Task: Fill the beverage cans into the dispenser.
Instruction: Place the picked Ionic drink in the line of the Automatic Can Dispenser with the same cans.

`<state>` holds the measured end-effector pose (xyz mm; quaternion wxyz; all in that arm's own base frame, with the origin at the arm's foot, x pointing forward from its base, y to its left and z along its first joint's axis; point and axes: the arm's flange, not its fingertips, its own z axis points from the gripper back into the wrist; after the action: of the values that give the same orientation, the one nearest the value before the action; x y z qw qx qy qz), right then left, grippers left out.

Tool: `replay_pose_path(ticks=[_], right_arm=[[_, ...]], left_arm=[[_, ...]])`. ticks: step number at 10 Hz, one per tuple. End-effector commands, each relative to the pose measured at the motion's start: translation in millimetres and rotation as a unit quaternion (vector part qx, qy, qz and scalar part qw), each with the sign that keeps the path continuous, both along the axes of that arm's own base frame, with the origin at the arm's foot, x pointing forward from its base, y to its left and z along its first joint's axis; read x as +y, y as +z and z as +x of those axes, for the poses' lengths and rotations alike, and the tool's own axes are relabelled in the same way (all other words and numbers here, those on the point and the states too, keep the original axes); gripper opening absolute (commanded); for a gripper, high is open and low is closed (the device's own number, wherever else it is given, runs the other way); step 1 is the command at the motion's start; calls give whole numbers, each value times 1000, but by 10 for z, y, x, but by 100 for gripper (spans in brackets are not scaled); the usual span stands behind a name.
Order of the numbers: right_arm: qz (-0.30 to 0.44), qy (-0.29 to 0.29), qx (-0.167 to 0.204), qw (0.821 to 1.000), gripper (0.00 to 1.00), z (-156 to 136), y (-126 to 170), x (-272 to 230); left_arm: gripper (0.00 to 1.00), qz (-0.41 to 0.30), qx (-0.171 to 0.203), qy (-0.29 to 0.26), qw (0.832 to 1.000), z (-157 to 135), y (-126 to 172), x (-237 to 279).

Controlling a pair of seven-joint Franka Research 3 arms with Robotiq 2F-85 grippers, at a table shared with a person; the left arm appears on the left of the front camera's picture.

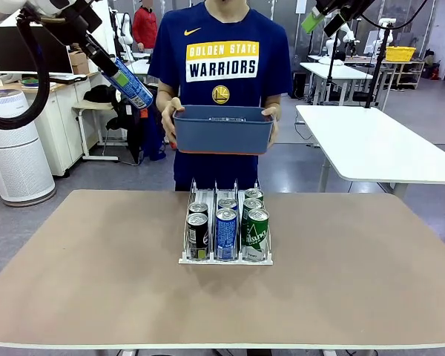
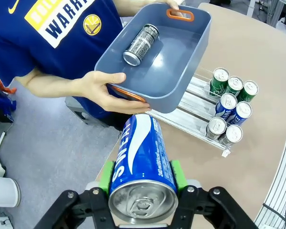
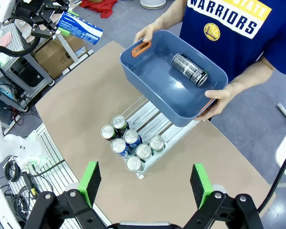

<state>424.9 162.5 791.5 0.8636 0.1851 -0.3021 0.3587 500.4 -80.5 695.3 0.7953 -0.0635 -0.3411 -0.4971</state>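
Note:
My left gripper (image 1: 113, 67) is raised high at the far left, shut on a blue can (image 1: 130, 85) that points down toward the table. In the left wrist view the same blue can (image 2: 142, 164) sits between the green pads (image 2: 106, 177). The dispenser (image 1: 187, 259) stands mid-table with several cans in three lanes: black (image 1: 197, 231), blue (image 1: 225, 231) and green (image 1: 256, 233). Its far part (image 2: 193, 112) is bare. High at the right, my right gripper (image 3: 145, 186) is open with nothing in it, well to the right of the dispenser's cans (image 3: 131, 143). The right gripper (image 1: 317, 16) hangs near the top edge.
A person at the far side holds a blue-grey tub (image 1: 222, 132) in both hands above the table's far edge. One black can (image 2: 141, 44) lies in the tub (image 3: 157, 90). The brown table (image 1: 96, 282) spreads wide around the dispenser.

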Motion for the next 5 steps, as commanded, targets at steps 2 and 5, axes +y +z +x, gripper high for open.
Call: replay_pose_path(ticks=[2, 5], right_arm=[[-1, -2, 2, 1000, 100, -4, -2, -1], [-1, -2, 2, 1000, 100, -4, -2, -1]], left_arm=[[57, 48, 30, 38, 998, -233, -47, -360], [57, 74, 56, 51, 994, -605, -230, -715]])
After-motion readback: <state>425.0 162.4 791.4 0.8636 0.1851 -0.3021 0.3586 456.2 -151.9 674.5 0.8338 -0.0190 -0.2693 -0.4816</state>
